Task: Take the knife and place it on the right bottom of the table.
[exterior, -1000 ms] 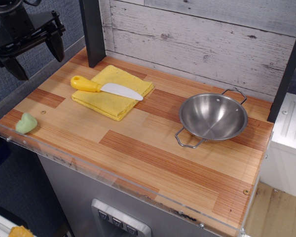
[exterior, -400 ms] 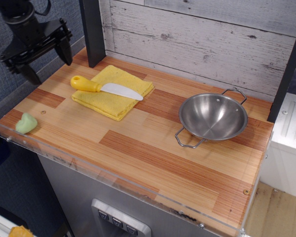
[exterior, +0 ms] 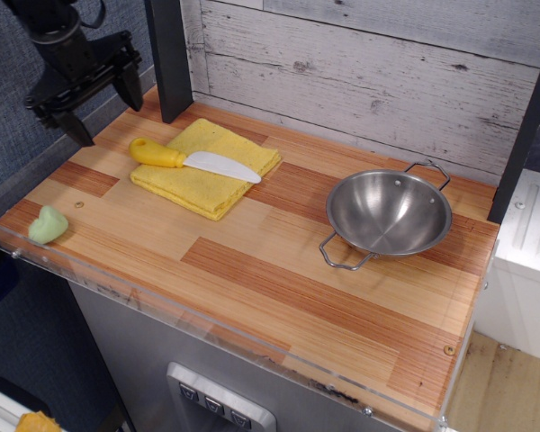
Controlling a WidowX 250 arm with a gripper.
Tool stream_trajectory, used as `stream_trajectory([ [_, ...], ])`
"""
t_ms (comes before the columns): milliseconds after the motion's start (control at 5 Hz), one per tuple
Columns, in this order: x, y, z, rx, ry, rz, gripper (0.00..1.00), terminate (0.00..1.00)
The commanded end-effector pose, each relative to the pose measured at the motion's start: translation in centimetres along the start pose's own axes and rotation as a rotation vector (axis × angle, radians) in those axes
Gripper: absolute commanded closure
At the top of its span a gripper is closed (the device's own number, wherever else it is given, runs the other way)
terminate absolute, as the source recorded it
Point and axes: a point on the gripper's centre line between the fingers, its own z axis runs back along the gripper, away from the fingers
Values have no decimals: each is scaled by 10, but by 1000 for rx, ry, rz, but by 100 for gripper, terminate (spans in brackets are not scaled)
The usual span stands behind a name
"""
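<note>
The knife (exterior: pixel 191 159), with a yellow handle and a curved white blade, lies on a folded yellow cloth (exterior: pixel 206 166) at the back left of the striped wooden table (exterior: pixel 279 270). Its handle points left. My black gripper (exterior: pixel 105 115) hangs open and empty above the table's back left corner, just up and left of the knife's handle. Its two fingers are spread wide.
A steel bowl with two wire handles (exterior: pixel 388 213) sits at the right middle. A small pale green object (exterior: pixel 48 225) lies near the front left corner. A dark post (exterior: pixel 168 56) stands at the back left. A clear rim (exterior: pixel 225 337) runs along the front edge.
My gripper has moved right and slightly down toward the knife's handle, still open. Nothing on the table has moved.
</note>
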Motion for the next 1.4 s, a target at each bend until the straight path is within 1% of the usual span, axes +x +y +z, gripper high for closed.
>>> stream_trajectory([
  [0,8,-17,-12,-7,-28,9,0,0],
  [400,-5,-16,-32,17,-6,-4,0,0],
  [600,-4,-13,-35,27,-16,-19,100,0],
  [800,-1,-7,-36,36,-38,-15,100,0],
  [1000,0,-2,-33,39,-39,-2,100,0],
  [1200,2,-3,-26,25,-42,1,100,0],
])
